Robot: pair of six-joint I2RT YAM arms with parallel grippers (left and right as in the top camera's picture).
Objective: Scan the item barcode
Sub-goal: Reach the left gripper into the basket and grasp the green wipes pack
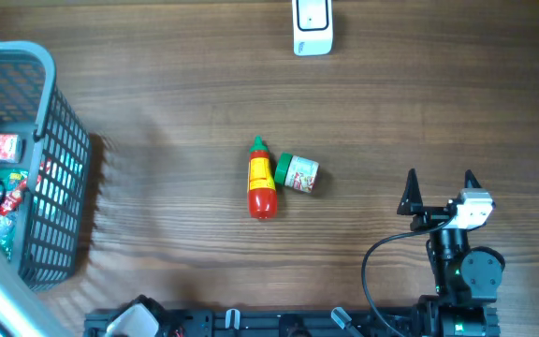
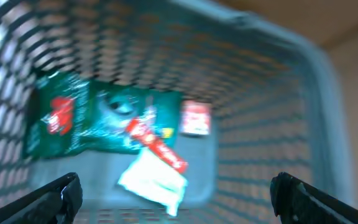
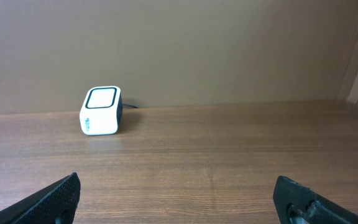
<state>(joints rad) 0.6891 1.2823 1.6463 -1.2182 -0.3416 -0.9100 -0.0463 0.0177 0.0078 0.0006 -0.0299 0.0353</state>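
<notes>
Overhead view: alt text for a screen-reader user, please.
A red sauce bottle and a small green-lidded jar lie side by side mid-table. A white scanner sits at the top edge, a basket of packets at left, the right hand open and empty lower right.

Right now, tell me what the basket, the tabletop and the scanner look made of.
Basket: likely moulded plastic, matte grey-blue, even lattice walls. Tabletop: wood or wood-look laminate, brown grain streaks, low sheen. Scanner: apparently smooth white plastic, rounded casing.
</notes>
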